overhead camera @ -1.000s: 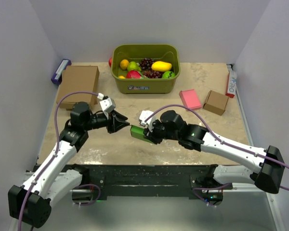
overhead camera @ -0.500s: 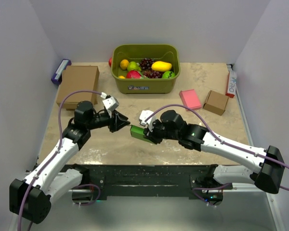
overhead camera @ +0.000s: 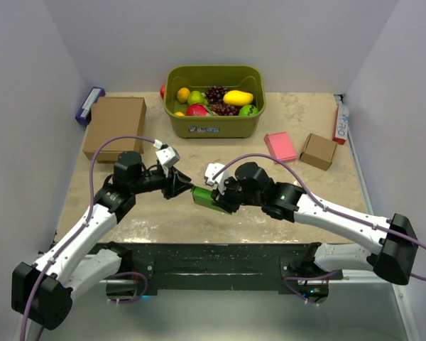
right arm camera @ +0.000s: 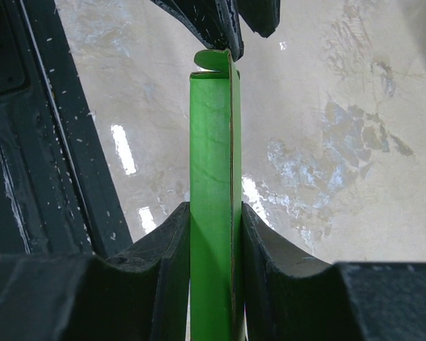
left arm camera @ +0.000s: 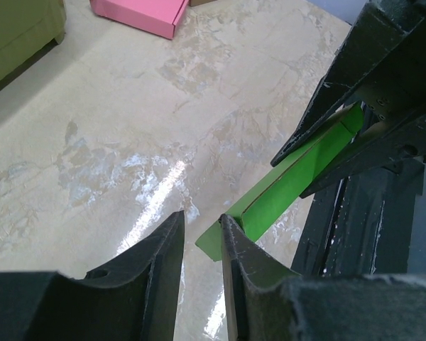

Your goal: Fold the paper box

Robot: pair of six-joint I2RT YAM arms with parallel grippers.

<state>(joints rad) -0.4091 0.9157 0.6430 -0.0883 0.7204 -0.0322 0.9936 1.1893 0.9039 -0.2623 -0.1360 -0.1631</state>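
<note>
We see a beige marbled table (overhead camera: 305, 117), with an olive green plastic basket (overhead camera: 220, 122) of fruit at its far edge. Our right gripper (right arm camera: 213, 213) has its jaws clamped on the opened-out bright green paper box (right arm camera: 211, 142), held edgewise over the table's near middle. Our left gripper (left arm camera: 201, 226) has its jaws narrowly apart, the box's curled end flap at their tips.
</note>
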